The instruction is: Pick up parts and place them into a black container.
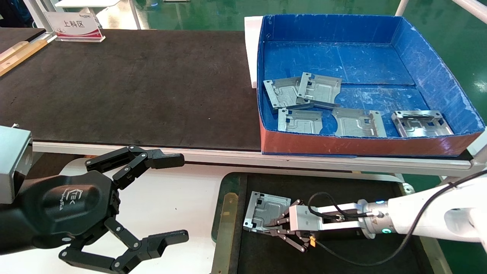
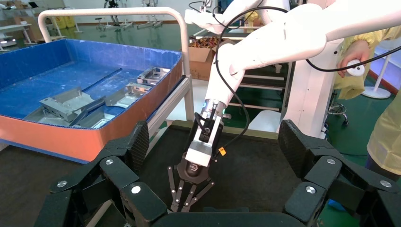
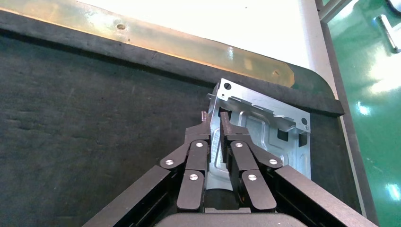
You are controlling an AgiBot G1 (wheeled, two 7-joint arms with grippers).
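Right gripper (image 1: 271, 225) pinching one part (image 1: 265, 214) over the black container (image 1: 224, 228); left gripper (image 1: 173, 199) idle, spread wide.

We see the right gripper's fingers (image 3: 213, 137) closed narrow on the near edge of the part (image 3: 265, 127), which sits tilted at the container's left end, near the brass-coloured side rail (image 1: 227, 224). We cannot tell whether the plate's far edge touches the black floor (image 3: 85, 113). In the left wrist view the right gripper (image 2: 187, 196) points down at the container floor (image 2: 255, 175). Five more parts (image 1: 304, 91) lie in the blue box (image 1: 437, 80) with a red front on the table's black mat (image 1: 133, 83): two overlapping at the back, three in a row by the front wall. The left gripper hangs low on our left, over the white surface (image 1: 190, 205), well apart from the container.
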